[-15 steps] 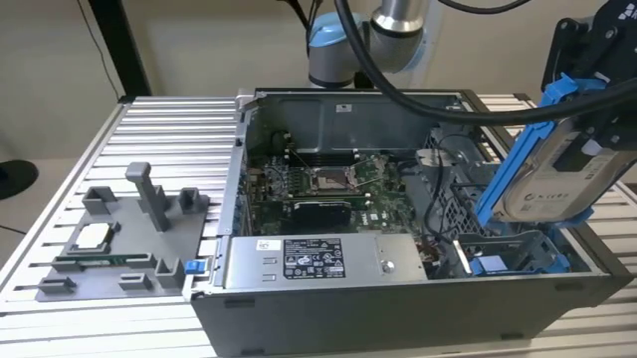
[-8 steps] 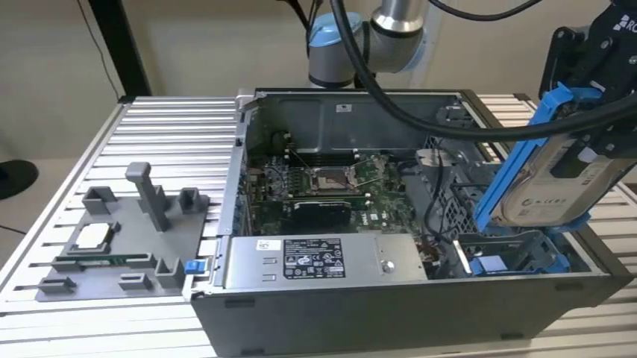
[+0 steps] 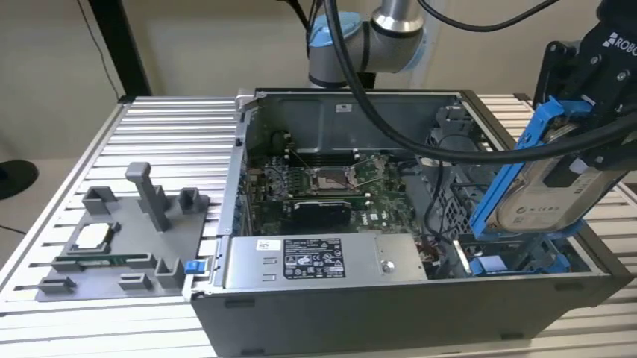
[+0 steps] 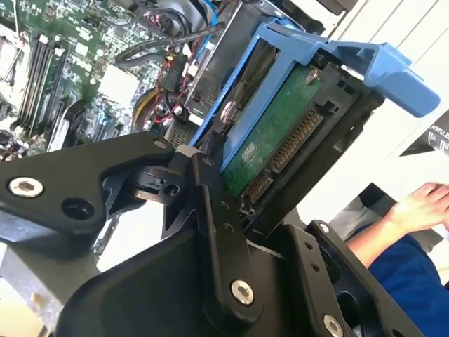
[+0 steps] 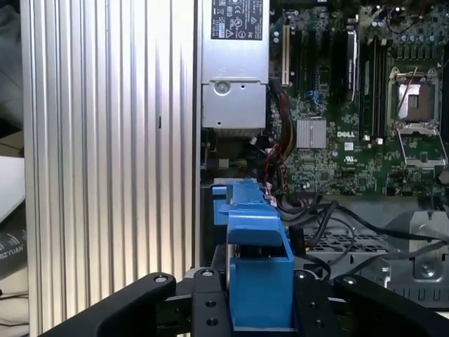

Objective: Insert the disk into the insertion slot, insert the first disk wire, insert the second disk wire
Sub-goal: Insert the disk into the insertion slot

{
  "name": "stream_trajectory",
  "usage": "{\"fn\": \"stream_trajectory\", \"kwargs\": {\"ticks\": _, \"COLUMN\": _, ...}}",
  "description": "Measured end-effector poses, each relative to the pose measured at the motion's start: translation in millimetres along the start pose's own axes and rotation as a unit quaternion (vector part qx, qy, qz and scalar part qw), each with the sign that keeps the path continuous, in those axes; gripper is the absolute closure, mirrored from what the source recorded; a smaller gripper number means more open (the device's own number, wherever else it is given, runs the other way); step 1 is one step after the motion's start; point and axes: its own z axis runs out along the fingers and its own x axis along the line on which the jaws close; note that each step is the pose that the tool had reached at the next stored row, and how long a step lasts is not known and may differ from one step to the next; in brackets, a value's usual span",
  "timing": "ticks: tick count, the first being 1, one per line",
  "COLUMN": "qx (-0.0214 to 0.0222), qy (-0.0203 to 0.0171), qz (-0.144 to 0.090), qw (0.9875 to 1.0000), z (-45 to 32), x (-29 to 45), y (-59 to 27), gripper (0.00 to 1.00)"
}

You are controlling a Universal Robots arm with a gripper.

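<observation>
Overhead, the jaws were pinching the disk [image 3: 542, 198] by its bright blue carrier, one black finger [image 4: 210, 203] pressed on each side. In the exterior view the disk hung steeply tilted at the open computer case's [image 3: 398, 313] right end, with its lower end just above the insertion slot [image 3: 493, 265] and not yet seated between the blue rails. In the second wrist view the disk's green circuit underside and connector row faced the camera. In the first wrist view the carrier's blue edge sat between the fingers. The green motherboard [image 3: 329, 186] lay in the case floor, with the grey power-supply box [image 3: 298, 261] along the near wall. The case stood on a ribbed metal surface [image 3: 169, 134] beside a grey fixture tray [image 3: 130, 246]. A person's hand [image 4: 421, 207] rested nearby.
</observation>
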Motion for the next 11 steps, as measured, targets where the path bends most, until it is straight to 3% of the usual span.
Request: {"fn": "stream_trajectory", "kwargs": {"ticks": 11, "qx": -0.0002, "qy": 0.0000, "qz": 0.000, "qw": 1.0000, "z": 1.8, "x": 0.0, "y": -0.1, "gripper": 1.00}}
